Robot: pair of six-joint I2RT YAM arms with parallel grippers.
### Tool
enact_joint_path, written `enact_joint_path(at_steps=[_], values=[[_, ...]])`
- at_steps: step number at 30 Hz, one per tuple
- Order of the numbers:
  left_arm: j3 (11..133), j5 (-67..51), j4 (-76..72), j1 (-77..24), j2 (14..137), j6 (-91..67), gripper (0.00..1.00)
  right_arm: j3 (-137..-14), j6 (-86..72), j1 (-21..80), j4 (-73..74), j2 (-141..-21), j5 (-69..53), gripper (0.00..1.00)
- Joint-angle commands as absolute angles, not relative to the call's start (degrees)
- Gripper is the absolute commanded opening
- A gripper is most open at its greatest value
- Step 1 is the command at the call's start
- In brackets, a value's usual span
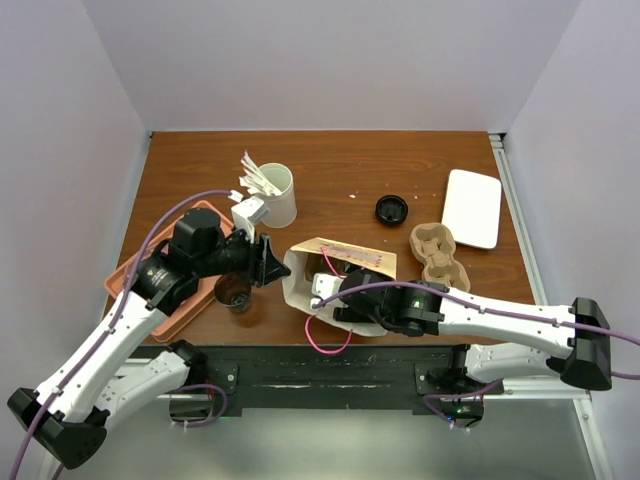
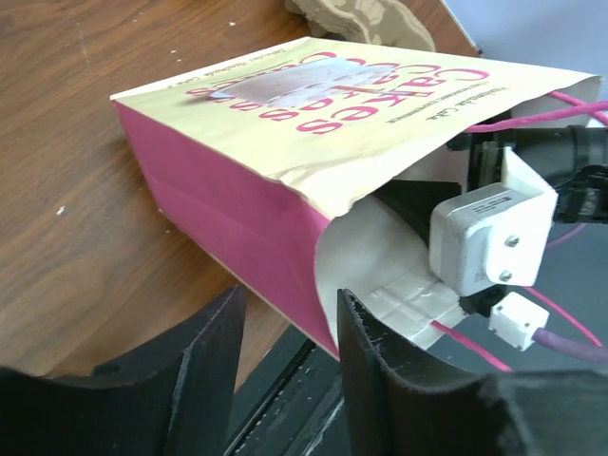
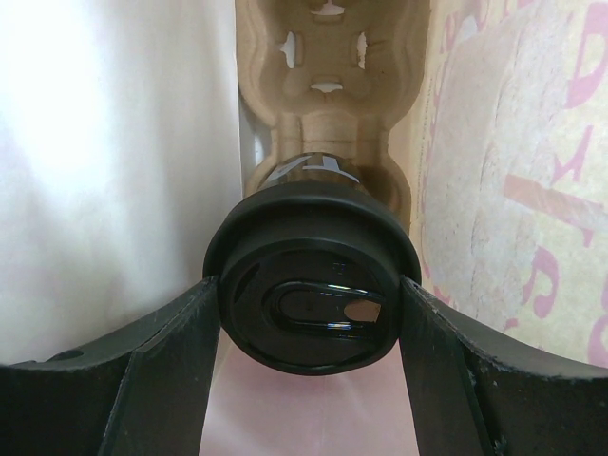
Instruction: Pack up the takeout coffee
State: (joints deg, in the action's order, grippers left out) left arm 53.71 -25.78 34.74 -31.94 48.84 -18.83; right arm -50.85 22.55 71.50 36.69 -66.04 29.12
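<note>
Brown wooden table (image 1: 400, 170) sits inside plain white walls, with both arms reaching over its near edge. The takeout coffee (image 3: 313, 242) lies inside the paper bag (image 1: 345, 258), black lid facing the right wrist camera. Its far end is pushed toward a pulp carrier (image 3: 328, 95) that is also in the bag. The right gripper (image 3: 307, 290) is clamped on it, one finger pressed against each side of the lid. From above the cup itself is hidden by the bag, which lies on its side near the front edge, mouth turned toward that edge, pink lettering on top.

The left gripper (image 2: 290, 299) is at that mouth with its jaws apart. The bag's left lip sits in the gap and is not pinched.

Just left of the bag a lidless dark cup (image 1: 233, 290) stands beside an orange tray (image 1: 185, 315), under the left arm. Further back are a white cup (image 1: 277, 195) of wooden stirrers (image 1: 255, 178) and a loose black lid (image 1: 391, 209). A second carrier (image 1: 433, 253) and a white tray (image 1: 472, 207) lie to the right.
</note>
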Motion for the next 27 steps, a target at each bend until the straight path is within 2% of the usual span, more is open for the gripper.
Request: enact_joint_path(at_steps=[1, 2, 4, 8, 10, 15, 20, 27], values=[[52.7, -30.2, 30.2, -32.4, 47.4, -20.4, 0.42, -51.6, 22.6, 71.3, 35.2, -65.3, 31.9, 0.26], [52.1, -30.5, 29.8, -32.5, 47.2, -20.7, 0.34, -51.6, 22.6, 71.3, 35.2, -65.1, 32.2, 0.27], [52.0, -30.9, 29.5, -33.0, 47.0, -20.7, 0.27, -52.0, 22.8, 71.3, 34.6, -65.2, 32.3, 0.28], [50.8, -32.3, 29.0, -33.0, 46.1, -20.7, 0.06, -53.0, 22.9, 70.8, 33.6, -66.4, 34.9, 0.29], [50.2, -33.0, 28.4, -33.2, 45.4, -21.2, 0.01, -53.5, 22.2, 70.1, 33.8, -67.5, 35.1, 0.29], [48.3, -35.2, 27.0, -33.2, 43.6, -21.3, 0.0, -52.5, 21.4, 68.0, 31.9, -66.3, 32.7, 0.29], [46.0, -36.7, 26.5, -33.2, 42.6, -20.6, 0.0, -47.7, 24.1, 67.1, 27.5, -59.9, 30.6, 0.27], [44.6, -37.5, 24.8, -34.2, 41.7, -20.8, 0.0, -45.5, 25.2, 67.0, 27.4, -59.3, 31.1, 0.27]])
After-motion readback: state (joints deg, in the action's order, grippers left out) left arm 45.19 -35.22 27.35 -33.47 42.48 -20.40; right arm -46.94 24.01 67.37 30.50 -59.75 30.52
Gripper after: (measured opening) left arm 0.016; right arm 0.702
